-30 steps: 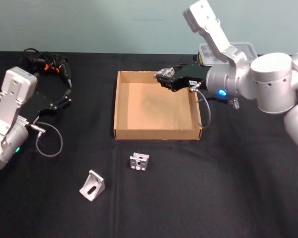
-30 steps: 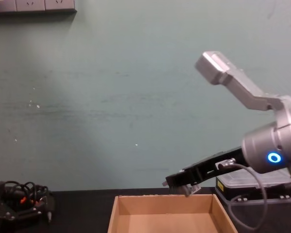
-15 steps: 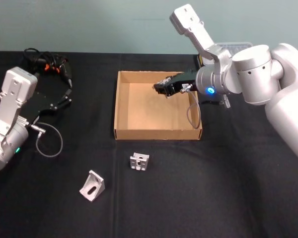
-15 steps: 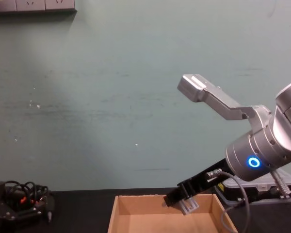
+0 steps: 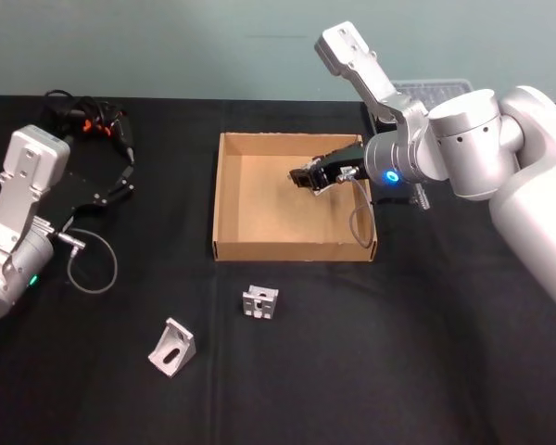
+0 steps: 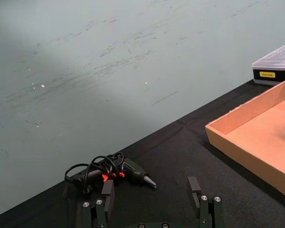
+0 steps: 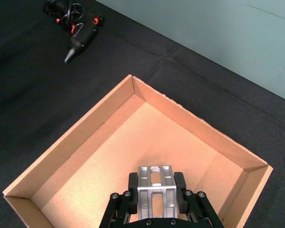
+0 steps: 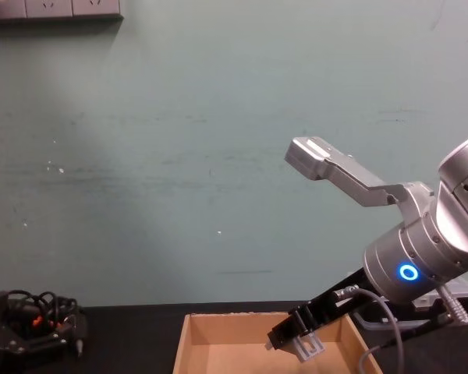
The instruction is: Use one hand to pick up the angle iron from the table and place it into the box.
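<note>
- Nearest, two pieces lie loose on the table: a slotted angle iron at front left and a blocky angle iron just before the box. Neither is picked up yet.
- The box floor is bare.
- Over its far right part, the right gripper is clamped on a third angle iron, apparently clear of the floor. I judge that only release remains.
- The left gripper is parked at the left, fingers spread wide and empty.
</note>
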